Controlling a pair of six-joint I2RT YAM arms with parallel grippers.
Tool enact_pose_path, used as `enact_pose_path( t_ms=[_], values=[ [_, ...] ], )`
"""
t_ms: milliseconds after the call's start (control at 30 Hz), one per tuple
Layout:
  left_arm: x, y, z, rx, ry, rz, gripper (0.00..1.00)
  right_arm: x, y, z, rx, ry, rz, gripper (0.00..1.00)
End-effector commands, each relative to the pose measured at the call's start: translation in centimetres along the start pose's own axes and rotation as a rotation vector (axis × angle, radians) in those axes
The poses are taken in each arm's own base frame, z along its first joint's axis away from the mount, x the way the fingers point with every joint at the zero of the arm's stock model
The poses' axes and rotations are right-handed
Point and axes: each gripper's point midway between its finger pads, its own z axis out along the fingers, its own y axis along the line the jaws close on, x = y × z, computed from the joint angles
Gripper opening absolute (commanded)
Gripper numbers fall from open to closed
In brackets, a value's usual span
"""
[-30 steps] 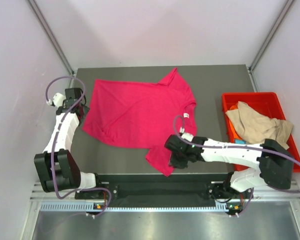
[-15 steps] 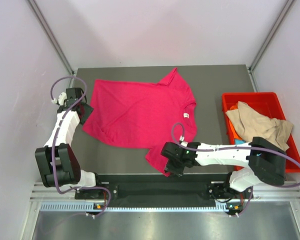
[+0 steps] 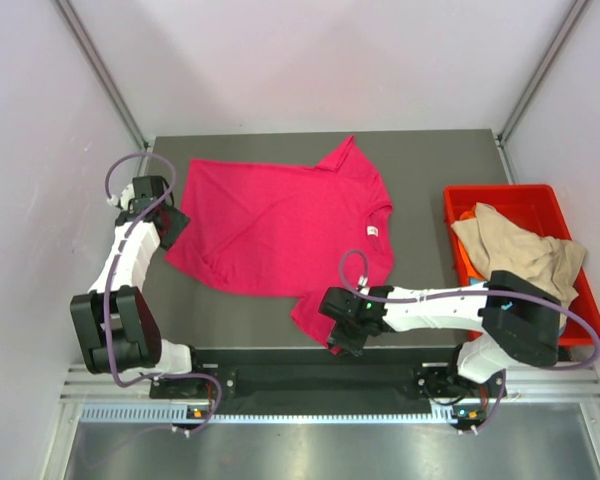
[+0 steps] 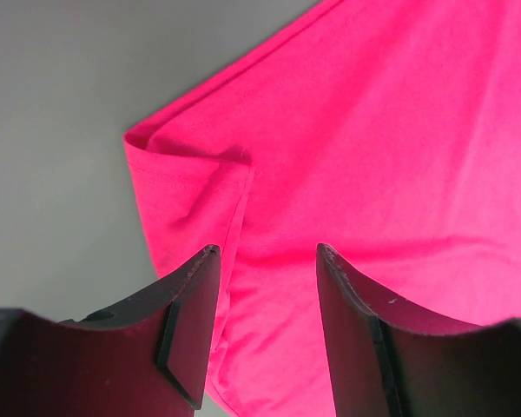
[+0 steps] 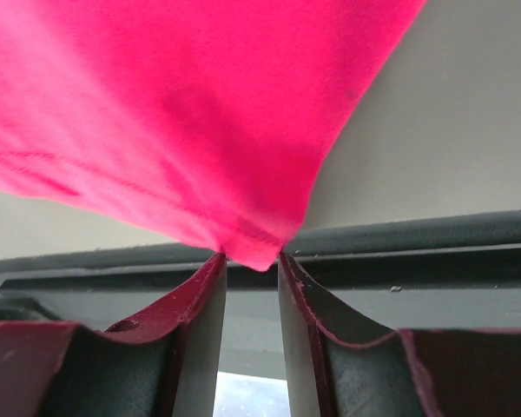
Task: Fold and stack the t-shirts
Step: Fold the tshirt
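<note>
The magenta-pink t-shirt (image 3: 280, 220) lies spread flat on the dark table (image 3: 430, 160). My left gripper (image 3: 172, 228) is open over the shirt's left edge. In the left wrist view its gripper (image 4: 265, 252) straddles the cloth (image 4: 373, 156) beside a folded-over hem corner. My right gripper (image 3: 333, 337) is at the near sleeve's corner by the table's front edge. In the right wrist view its gripper (image 5: 250, 258) is narrowly open, with the tip of the sleeve (image 5: 174, 104) lying between the fingertips.
A red bin (image 3: 500, 192) stands at the right, holding a crumpled tan-beige shirt (image 3: 515, 250) with bits of orange (image 3: 465, 215) and turquoise (image 3: 480, 285) cloth under it. The table's front edge and rail (image 5: 434, 234) are right at the right gripper.
My right gripper has moved toward the table's front edge, to the near sleeve's corner. My left gripper has shifted slightly right, onto the shirt's left edge.
</note>
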Motion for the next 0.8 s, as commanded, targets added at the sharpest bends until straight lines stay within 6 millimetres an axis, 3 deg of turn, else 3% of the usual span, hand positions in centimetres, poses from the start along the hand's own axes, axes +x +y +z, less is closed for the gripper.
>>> enact_pose_path(
  t_ms=[0,267,300,400,433,633,767],
  values=[
    [0.3,-0.4,0.1,0.019,0.019,0.036,0.53,0.7,-0.6,0.7,0.025,0.007,-0.006,0.31],
    [0.2,0.5,0.2,-0.02,-0.001,0.034,0.53,0.1,-0.5,0.7,0.02,-0.032,-0.023,0.31],
    [0.2,0.7,0.3,-0.026,-0.003,0.033,0.53,0.1,-0.4,0.8,0.018,-0.037,-0.026,0.27],
    [0.0,1.3,0.0,-0.05,-0.019,0.021,0.53,-0.2,-0.3,0.5,0.01,-0.052,-0.028,0.02],
    [0.0,1.3,-0.1,-0.053,-0.028,0.014,0.52,-0.4,-0.2,0.1,-0.002,-0.064,-0.032,0.0],
    [1.0,0.6,-0.3,-0.067,-0.041,0.032,0.54,-0.9,2.3,-1.9,-0.099,-0.118,-0.09,0.0],
    [2.6,2.2,0.8,-0.232,0.066,0.003,0.48,-1.0,3.3,-2.7,-0.13,-0.138,-0.134,0.0]
  ],
)
